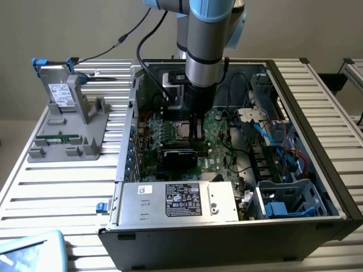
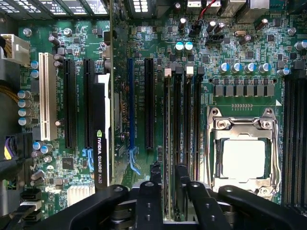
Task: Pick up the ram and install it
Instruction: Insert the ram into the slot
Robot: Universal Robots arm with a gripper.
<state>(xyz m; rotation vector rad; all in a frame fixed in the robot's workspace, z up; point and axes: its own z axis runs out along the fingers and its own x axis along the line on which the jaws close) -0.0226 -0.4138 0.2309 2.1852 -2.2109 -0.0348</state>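
Slatted metal worktop carries an open computer case. At the exterior view's centre the end effector straddles the ram, which stands in a memory slot beside the CPU socket. Its fingers are parted and released. Seating isn't finished; next the fingers close and press the ram down.

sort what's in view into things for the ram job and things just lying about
For the job:
- ram, seemingly edge-on among the memory slots
- gripper, right over it

Lying about:
- drive in its grey stand
- graphics card
- power supply
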